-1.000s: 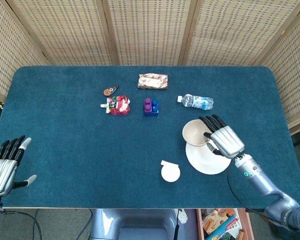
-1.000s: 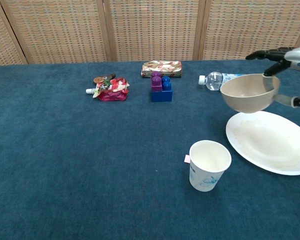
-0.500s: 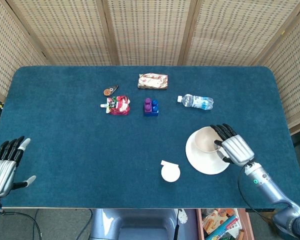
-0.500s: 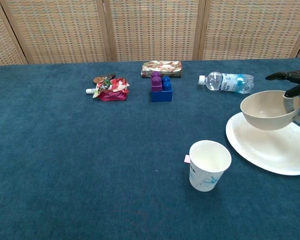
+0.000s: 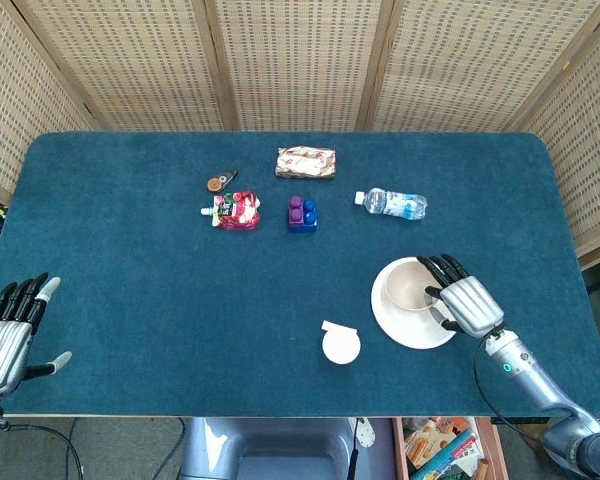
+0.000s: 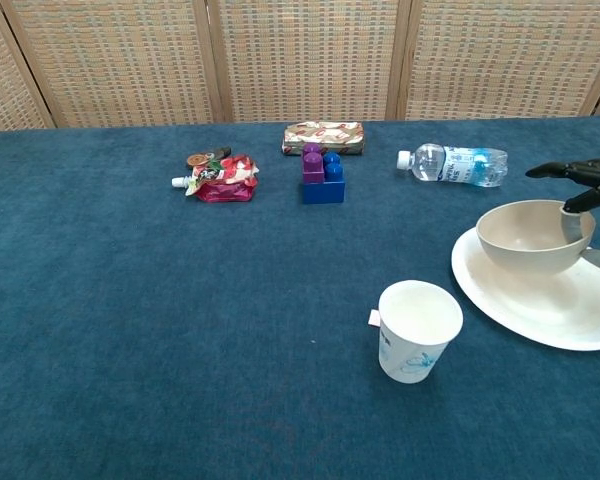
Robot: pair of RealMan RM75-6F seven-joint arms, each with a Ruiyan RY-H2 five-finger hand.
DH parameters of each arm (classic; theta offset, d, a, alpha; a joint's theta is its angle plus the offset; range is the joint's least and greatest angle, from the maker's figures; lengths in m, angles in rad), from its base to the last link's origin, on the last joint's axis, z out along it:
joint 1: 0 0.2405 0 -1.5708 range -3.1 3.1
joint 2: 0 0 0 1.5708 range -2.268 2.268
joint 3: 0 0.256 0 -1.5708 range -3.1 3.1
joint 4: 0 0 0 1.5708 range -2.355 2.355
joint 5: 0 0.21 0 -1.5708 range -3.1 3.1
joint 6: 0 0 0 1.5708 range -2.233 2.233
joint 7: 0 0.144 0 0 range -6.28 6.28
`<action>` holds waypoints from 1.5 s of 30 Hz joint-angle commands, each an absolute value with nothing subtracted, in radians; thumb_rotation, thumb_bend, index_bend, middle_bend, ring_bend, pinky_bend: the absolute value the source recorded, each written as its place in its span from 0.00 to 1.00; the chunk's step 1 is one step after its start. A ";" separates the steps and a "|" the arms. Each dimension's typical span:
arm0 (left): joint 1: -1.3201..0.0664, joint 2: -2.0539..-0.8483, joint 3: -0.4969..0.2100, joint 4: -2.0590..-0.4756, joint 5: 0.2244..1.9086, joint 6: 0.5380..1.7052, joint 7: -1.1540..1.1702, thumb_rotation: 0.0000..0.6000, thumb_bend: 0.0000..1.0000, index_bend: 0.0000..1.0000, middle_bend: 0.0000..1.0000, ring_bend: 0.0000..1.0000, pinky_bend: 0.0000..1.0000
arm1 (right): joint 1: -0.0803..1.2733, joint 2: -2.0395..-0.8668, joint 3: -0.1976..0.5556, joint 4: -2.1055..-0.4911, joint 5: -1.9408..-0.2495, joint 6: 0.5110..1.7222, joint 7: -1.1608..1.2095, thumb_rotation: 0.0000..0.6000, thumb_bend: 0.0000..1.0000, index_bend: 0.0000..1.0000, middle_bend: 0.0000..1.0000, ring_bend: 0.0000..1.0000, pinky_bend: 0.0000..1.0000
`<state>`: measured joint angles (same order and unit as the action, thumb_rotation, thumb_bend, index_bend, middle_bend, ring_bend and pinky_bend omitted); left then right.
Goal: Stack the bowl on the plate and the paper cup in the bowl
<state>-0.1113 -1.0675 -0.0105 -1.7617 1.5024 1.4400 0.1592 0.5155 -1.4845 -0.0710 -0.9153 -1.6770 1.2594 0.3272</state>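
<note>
The bowl (image 5: 411,285) is being gripped at its rim by the right hand (image 5: 467,303) and is just above the plate (image 5: 412,330) (fingers are being kept curled over the near edge). The paper cup (image 6: 418,331) is being left upright on the table (image 5: 130,270) just beside the plate, while the left hand (image 5: 5,335) is being held spread and empty at the table's near-left edge.

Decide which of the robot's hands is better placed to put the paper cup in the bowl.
Probably the right hand: it is at the bowl just above the plate, near the paper cup. The left hand is held at the table's near-left edge.
</note>
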 commanded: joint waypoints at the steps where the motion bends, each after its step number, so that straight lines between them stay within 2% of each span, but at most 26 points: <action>1: -0.111 -1.067 -0.010 -1.761 1.500 1.438 0.158 1.00 0.00 0.00 0.00 0.00 0.00 | 0.516 -1.494 -0.069 -0.894 -1.671 1.248 0.339 1.00 0.52 0.68 0.00 0.00 0.00; 7: -0.112 -1.069 -0.013 -1.760 1.494 1.437 0.162 1.00 0.00 0.00 0.00 0.00 0.00 | 0.504 -1.501 -0.081 -0.852 -1.674 1.247 0.374 1.00 0.51 0.67 0.00 0.00 0.00; 12: -0.112 -1.072 -0.009 -1.761 1.497 1.435 0.170 1.00 0.00 0.00 0.00 0.00 0.00 | 0.497 -1.502 -0.109 -0.819 -1.699 1.241 0.350 1.00 0.30 0.40 0.00 0.00 0.00; 16: -0.111 -1.073 -0.010 -1.760 1.494 1.435 0.170 1.00 0.00 0.00 0.00 0.00 0.00 | 0.490 -1.483 -0.124 -0.842 -1.715 1.253 0.344 1.00 0.25 0.31 0.00 0.00 0.00; 21: -0.110 -1.071 -0.010 -1.761 1.496 1.437 0.166 1.00 0.00 0.00 0.00 0.00 0.00 | 0.477 -1.451 -0.137 -0.893 -1.729 1.269 0.293 1.00 0.22 0.13 0.00 0.00 0.00; 27: -0.108 -1.068 -0.009 -1.760 1.499 1.440 0.159 1.00 0.00 0.00 0.00 0.00 0.00 | 0.451 -1.395 -0.137 -0.983 -1.764 1.371 0.244 1.00 0.22 0.11 0.00 0.00 0.00; 31: -0.109 -1.068 -0.010 -1.760 1.497 1.438 0.158 1.00 0.00 0.00 0.00 0.00 0.00 | 0.449 -1.332 -0.161 -1.077 -1.838 1.457 0.249 1.00 0.22 0.11 0.00 0.00 0.00; 35: -0.110 -1.069 -0.010 -1.759 1.497 1.436 0.158 1.00 0.00 0.00 0.00 0.00 0.00 | 0.475 -1.261 -0.186 -1.195 -1.928 1.493 0.213 1.00 0.22 0.12 0.00 0.00 0.00; 40: -0.113 -1.069 -0.014 -1.760 1.492 1.433 0.161 1.00 0.00 0.00 0.00 0.00 0.00 | 0.529 -1.210 -0.199 -1.335 -1.997 1.429 0.129 1.00 0.22 0.13 0.00 0.00 0.00; 45: -0.112 -1.068 -0.015 -1.760 1.490 1.436 0.161 1.00 0.00 0.00 0.00 0.00 0.00 | 0.583 -1.210 -0.176 -1.461 -1.994 1.302 0.026 1.00 0.22 0.18 0.00 0.00 0.00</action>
